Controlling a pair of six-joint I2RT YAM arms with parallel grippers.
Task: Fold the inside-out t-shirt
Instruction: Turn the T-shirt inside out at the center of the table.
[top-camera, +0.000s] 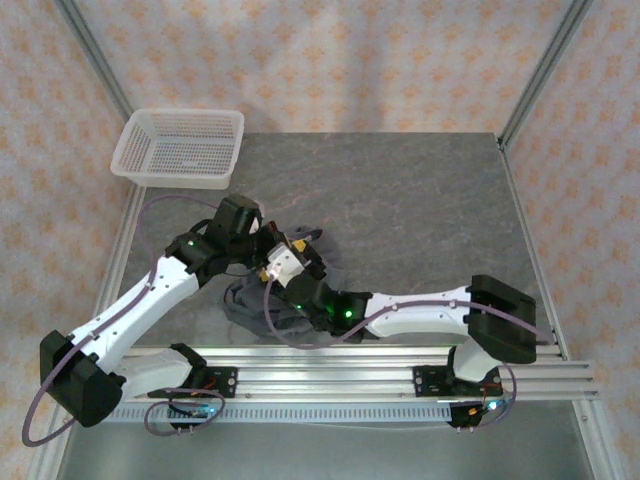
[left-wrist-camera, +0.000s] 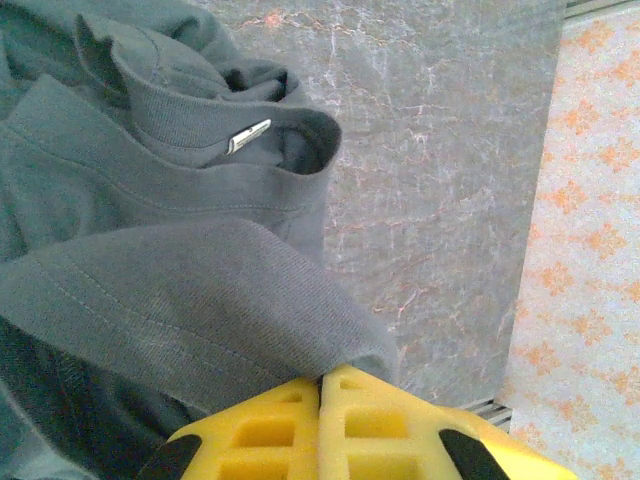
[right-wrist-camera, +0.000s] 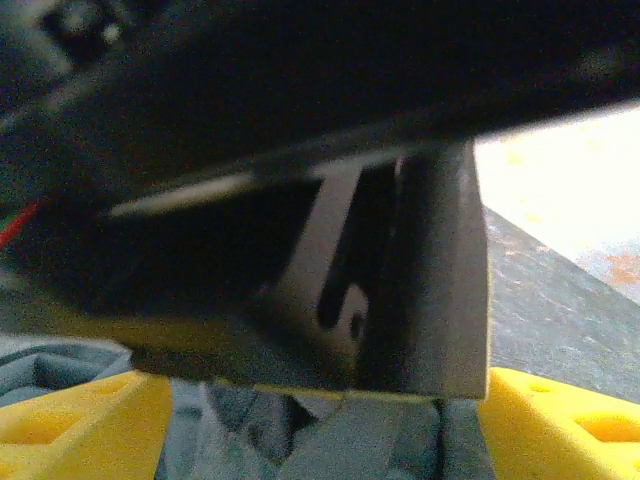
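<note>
right gripper (right-wrist-camera: 320, 412) is boxed in: the left arm's dark wrist housing (right-wrist-camera: 300, 200) sits right in front of its spread fingers, with bunched t-shirt (right-wrist-camera: 330, 440) between and under them. left gripper (left-wrist-camera: 322, 378), pinching a fold of the t-shirt, has cloth heaped to its left — bare table (left-wrist-camera: 440, 180) ahead and to its right. white basket (top-camera: 180, 148) stands well beyond it, at the far-left corner.

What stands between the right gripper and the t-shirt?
A dark body, probably the left arm's wrist, looms just in front of the open right gripper; t-shirt fabric lies between its fingers below.
</note>
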